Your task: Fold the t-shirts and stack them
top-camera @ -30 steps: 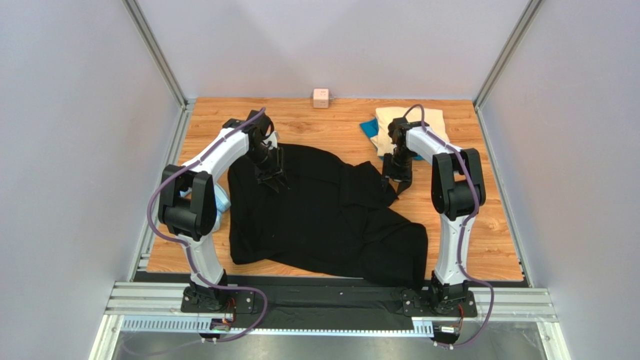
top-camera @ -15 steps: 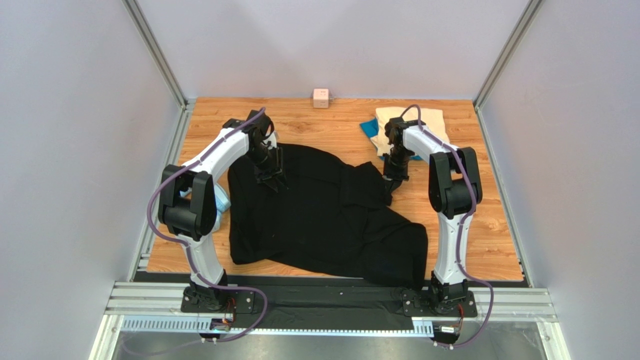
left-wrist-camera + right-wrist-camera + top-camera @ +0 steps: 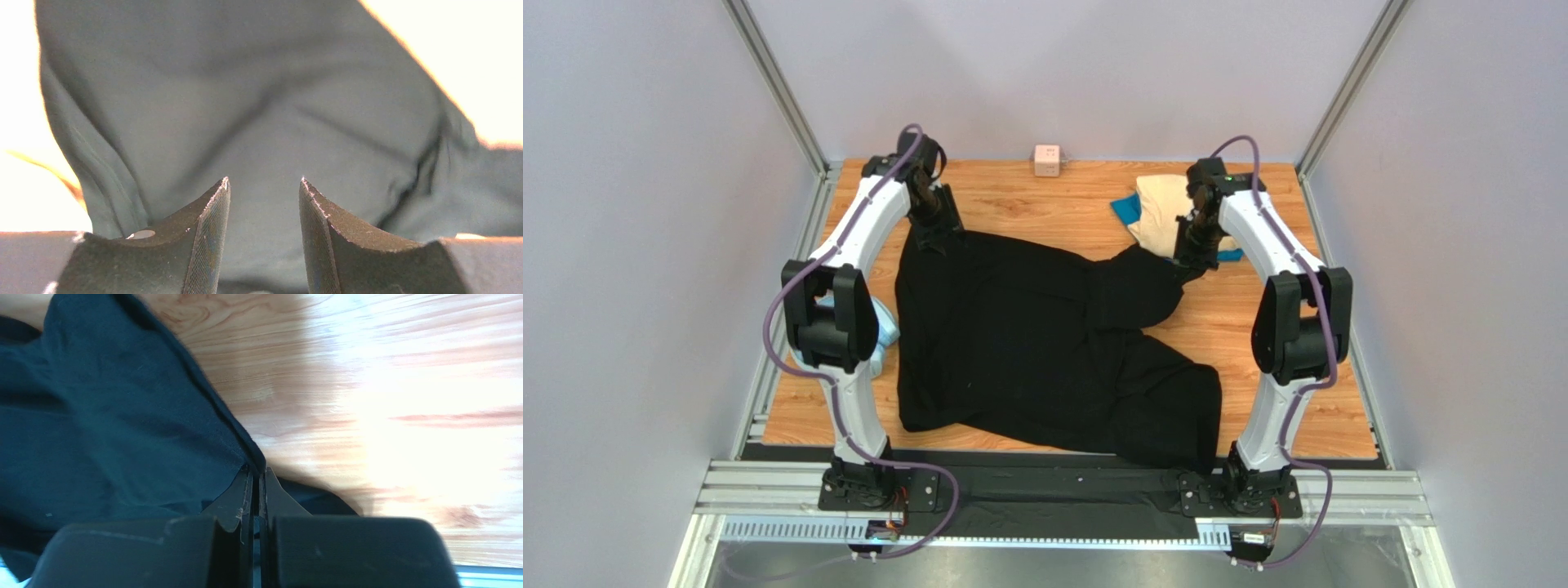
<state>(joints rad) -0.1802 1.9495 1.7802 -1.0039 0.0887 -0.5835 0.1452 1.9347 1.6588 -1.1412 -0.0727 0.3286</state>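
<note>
Status as I read it from the remote station. The black t-shirt point(image 3: 1051, 355) lies spread and rumpled across the middle of the wooden table point(image 3: 1038, 202), reaching from the left side to the near right edge.

Right gripper point(image 3: 1187, 260): clenched. On the right wrist view its fingers point(image 3: 242, 496) are pressed together on the hem of the black cloth point(image 3: 110, 429), with bare wood showing beyond. From above, that corner of the shirt is drawn up toward the far right, close to the other shirts.

Left gripper point(image 3: 938, 235): sits at the far left corner of the black shirt. On the left wrist view its jaws stand parted point(image 3: 264, 182) with black cloth point(image 3: 258, 110) filling the space beyond them. No cloth is caught between the fingers.

The cream t-shirt point(image 3: 1161, 206) lies folded at the far right of the table, partly under the right arm. The blue t-shirt point(image 3: 1123, 211) shows at its left edge, apparently underneath.

Other items: a small pink cube point(image 3: 1047, 159) against the back wall, and a light-blue ring point(image 3: 886, 331) at the left edge, partly hidden by the left arm.
</note>
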